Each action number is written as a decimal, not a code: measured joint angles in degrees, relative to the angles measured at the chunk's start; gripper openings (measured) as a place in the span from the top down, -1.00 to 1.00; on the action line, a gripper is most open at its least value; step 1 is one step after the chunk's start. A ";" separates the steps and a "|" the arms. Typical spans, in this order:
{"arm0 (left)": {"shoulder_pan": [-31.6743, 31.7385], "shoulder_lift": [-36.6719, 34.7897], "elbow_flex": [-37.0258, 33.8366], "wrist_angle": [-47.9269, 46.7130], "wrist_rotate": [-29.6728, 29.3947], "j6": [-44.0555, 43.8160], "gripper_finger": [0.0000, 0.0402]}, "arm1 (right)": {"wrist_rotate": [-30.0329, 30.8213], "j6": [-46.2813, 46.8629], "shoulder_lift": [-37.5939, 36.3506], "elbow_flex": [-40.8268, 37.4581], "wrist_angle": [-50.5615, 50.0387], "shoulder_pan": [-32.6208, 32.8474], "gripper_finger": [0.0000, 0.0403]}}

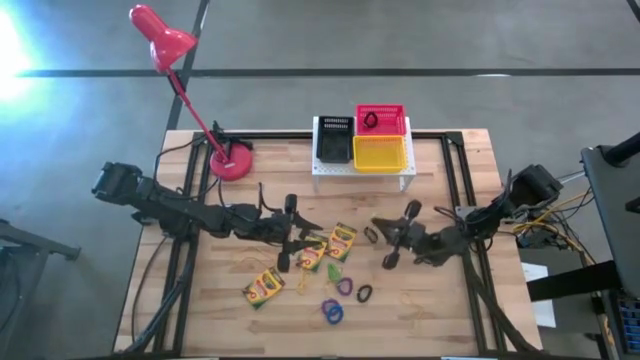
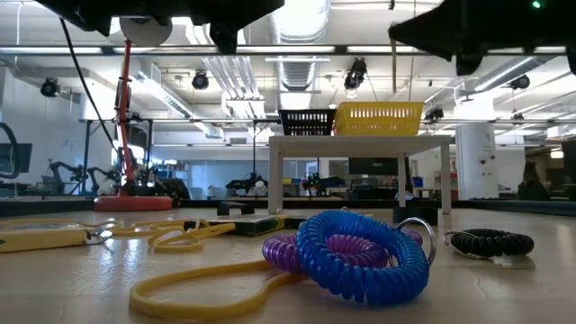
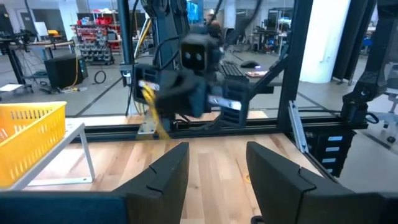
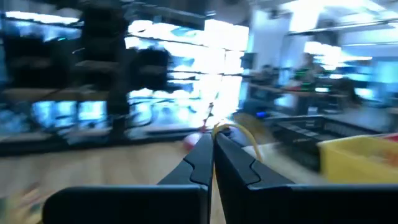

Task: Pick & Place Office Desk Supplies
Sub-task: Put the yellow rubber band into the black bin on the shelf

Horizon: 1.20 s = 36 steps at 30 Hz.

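Wooden tabletop [image 1: 450, 310] fills centre frame, supplies strewn lower centre; right gripper [image 4: 213, 144], fingers pinched on a yellow rubber band [image 4: 239, 134], lifts it seemingly for the bins [image 1: 380, 153], while left gripper [image 3: 214, 171] waits parted, empty.

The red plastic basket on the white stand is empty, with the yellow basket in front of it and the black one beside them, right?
Not quite. The red plastic basket is not empty: the high view shows a small black elastic ring lying in it. The rest holds: it sits on the white stand, behind the yellow basket and beside the black one.
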 joint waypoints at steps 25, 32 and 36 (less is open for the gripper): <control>15.00 0.02 -0.11 -7.33 -20.38 4.37 0.19 | -27.38 -3.42 -21.59 28.93 -83.32 -37.20 0.96; 22.17 -0.02 -0.07 -5.63 -20.40 4.34 0.19 | -51.75 -3.10 -18.26 40.55 -100.20 -54.09 0.96; 24.87 -0.02 -0.09 -3.61 -20.38 4.38 0.19 | -62.12 -4.70 -14.55 41.71 -94.42 -59.28 0.96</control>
